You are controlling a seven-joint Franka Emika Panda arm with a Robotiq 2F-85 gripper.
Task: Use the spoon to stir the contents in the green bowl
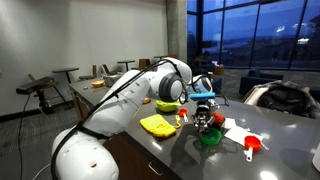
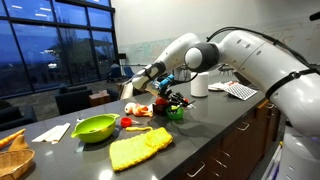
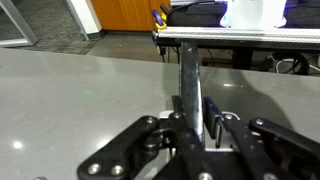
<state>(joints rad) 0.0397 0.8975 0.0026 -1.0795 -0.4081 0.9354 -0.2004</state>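
Observation:
The gripper [image 3: 196, 128] is shut on the spoon [image 3: 190, 75], whose slim dark handle runs straight out between the jaws in the wrist view; its bowl end is hidden. In both exterior views the gripper [image 1: 205, 112] [image 2: 180, 101] hangs just above the green bowl [image 1: 210, 138] [image 2: 176, 115], which sits on the grey table. The bowl's contents cannot be made out.
A yellow cloth [image 1: 157, 124] [image 2: 140, 148] lies on the table [image 2: 215, 125] beside a lime-yellow bowl [image 2: 94, 127]. A red measuring cup [image 1: 252, 146] and white paper [image 1: 238, 130] lie near the green bowl. A white cup [image 2: 199, 85] stands behind, a wicker basket [image 2: 12, 155] at the table's end.

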